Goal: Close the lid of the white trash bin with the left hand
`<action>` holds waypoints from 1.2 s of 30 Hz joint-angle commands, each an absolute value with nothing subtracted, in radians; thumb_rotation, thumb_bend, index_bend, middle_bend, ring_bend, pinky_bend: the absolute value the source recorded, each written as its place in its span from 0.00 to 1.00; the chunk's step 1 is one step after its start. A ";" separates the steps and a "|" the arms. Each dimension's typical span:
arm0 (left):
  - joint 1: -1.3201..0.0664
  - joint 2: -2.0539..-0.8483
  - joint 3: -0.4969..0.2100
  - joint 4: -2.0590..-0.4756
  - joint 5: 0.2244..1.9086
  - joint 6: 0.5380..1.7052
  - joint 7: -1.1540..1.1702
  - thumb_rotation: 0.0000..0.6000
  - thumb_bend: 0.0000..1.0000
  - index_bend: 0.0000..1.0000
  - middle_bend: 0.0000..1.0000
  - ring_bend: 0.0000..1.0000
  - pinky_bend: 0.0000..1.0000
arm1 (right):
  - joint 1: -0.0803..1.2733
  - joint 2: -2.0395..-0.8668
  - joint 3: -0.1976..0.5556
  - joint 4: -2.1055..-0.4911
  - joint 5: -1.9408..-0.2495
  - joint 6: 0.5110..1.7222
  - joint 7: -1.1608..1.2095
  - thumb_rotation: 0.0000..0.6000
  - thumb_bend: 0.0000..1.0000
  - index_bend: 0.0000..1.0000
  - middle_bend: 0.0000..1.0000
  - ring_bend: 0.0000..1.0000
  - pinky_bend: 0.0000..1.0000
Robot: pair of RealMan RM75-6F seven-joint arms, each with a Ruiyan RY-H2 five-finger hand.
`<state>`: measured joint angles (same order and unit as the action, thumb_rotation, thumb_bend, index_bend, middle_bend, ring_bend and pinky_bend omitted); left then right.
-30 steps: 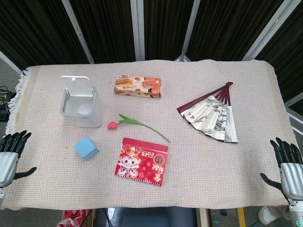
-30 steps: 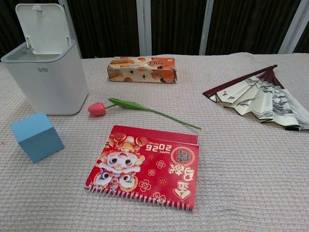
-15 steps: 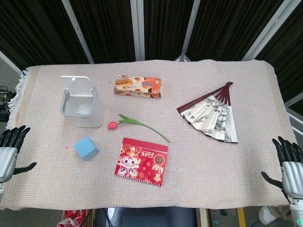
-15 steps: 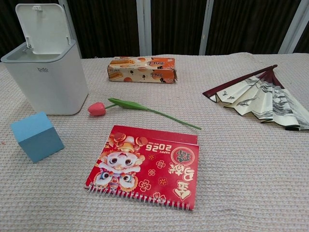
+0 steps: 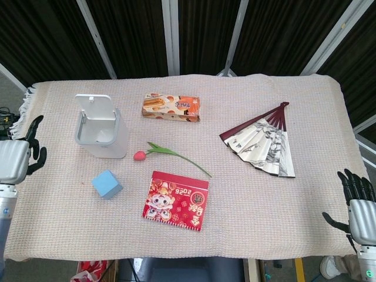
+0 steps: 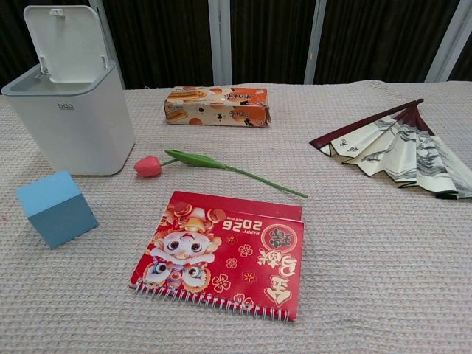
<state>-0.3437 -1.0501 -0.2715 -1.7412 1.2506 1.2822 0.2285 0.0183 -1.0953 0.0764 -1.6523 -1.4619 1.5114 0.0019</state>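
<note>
The white trash bin stands at the table's left with its lid tipped up and open. My left hand hovers at the table's left edge, well to the left of the bin, fingers apart and holding nothing. My right hand is at the lower right corner over the table edge, fingers spread and empty. Neither hand shows in the chest view.
A blue cube sits in front of the bin. A tulip, a red calendar, an orange snack box and a folding fan lie across the cloth-covered table.
My left hand has risen along the table's left edge, from the lower left corner to about level with the bin. The right hand has hardly moved.
</note>
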 commanded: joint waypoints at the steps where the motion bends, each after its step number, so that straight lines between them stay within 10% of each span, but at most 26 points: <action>1: -0.501 -1.014 -0.384 -1.781 0.999 1.083 0.341 1.00 0.65 0.00 0.91 0.83 0.90 | 0.021 -1.092 0.079 -1.657 -1.452 1.501 0.012 1.00 0.19 0.00 0.00 0.00 0.00; 18: -0.875 -0.996 -0.411 -1.722 0.329 0.921 0.635 1.00 0.69 0.04 1.00 0.91 1.00 | 0.025 -1.080 0.077 -1.673 -1.435 1.475 0.037 1.00 0.19 0.00 0.00 0.00 0.00; 36: -1.045 -1.115 -0.321 -1.624 0.143 0.973 0.763 1.00 0.72 0.24 1.00 0.93 1.00 | 0.022 -1.072 0.075 -1.676 -1.431 1.473 0.046 1.00 0.19 0.00 0.00 0.00 0.00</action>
<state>-1.0422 -1.1129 -0.3231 -1.6254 0.1455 0.9710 0.7612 0.0223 -1.0719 0.0748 -1.6761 -1.4308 1.4731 0.0462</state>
